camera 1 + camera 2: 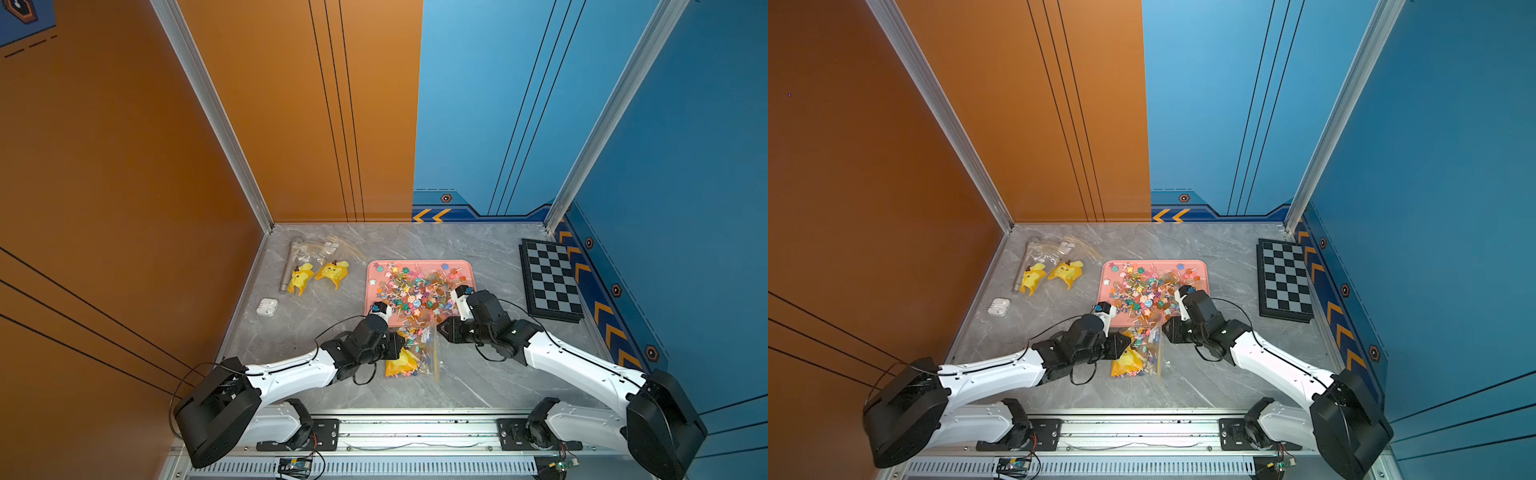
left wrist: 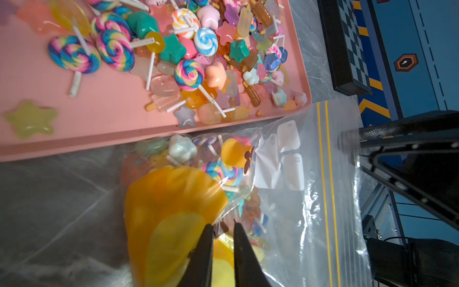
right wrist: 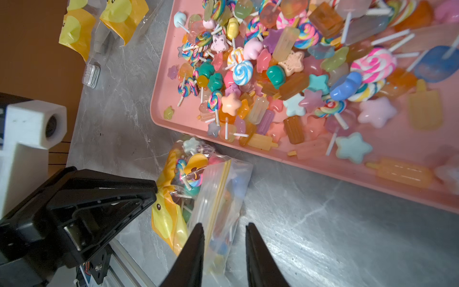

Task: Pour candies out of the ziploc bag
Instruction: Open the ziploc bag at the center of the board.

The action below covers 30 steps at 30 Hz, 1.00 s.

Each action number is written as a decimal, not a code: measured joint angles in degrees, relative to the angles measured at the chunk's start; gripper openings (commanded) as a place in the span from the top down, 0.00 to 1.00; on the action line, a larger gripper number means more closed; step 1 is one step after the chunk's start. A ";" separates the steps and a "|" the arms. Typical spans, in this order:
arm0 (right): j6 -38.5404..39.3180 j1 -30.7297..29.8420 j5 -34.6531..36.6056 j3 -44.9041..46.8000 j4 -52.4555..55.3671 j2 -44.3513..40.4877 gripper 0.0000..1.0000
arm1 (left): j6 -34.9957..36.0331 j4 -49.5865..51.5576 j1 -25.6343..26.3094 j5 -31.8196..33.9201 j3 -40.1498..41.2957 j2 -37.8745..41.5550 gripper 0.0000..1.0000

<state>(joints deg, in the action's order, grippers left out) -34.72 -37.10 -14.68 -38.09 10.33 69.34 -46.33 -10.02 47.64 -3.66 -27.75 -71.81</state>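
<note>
Left wrist, left gripper (image 2: 223,226) pinching ziploc bag (image 2: 301,218)

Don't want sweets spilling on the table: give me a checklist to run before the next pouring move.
1. Left gripper grips ziploc bag: ok, pinching its film.
2. Right gripper grip: cannot tell; jaws straddle the zip edge, gap visible.
3. Bag emptied: not ok; candies are inside it.
4. Bag over pink tray: not ok; it is beside the rim.
5. Tray has room: ok, bare patches show.
</note>
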 measured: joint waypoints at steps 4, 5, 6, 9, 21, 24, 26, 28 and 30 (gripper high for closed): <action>-0.02 -0.33 0.00 0.00 0.00 0.42 0.70 | 0.00 0.02 0.00 0.09 0.35 0.50 0.81; -0.02 -0.42 0.00 -0.02 0.00 0.42 0.69 | 0.00 0.00 0.00 0.15 0.42 0.57 0.81; -0.02 -0.42 0.02 -0.07 0.02 0.42 0.70 | 0.00 0.00 0.00 0.20 0.42 0.57 0.81; -0.02 -0.42 0.33 -0.24 0.07 0.28 0.69 | 0.00 0.00 0.00 0.20 0.42 0.57 0.81; 0.00 -0.42 1.51 -1.40 0.76 -2.71 0.69 | 0.00 0.00 -0.33 0.20 0.42 0.57 0.82; 0.00 -0.42 1.51 -1.40 0.87 -2.71 0.69 | 0.00 0.00 -0.33 0.20 0.42 0.57 0.81; 0.00 -0.42 1.53 -1.40 0.90 -2.69 0.70 | 0.00 0.00 -0.33 0.20 0.42 0.57 0.82; 0.00 -0.42 1.51 -1.40 0.90 -2.58 0.69 | 0.00 0.00 -0.33 0.20 0.42 0.57 0.82; 0.00 -0.42 1.51 -1.40 0.90 -2.12 0.70 | 0.00 0.00 -0.33 0.20 0.44 0.61 0.81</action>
<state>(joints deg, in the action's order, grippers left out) -34.72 -37.52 -13.17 -39.48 11.22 67.22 -46.33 -10.02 47.31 -3.46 -27.31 -71.20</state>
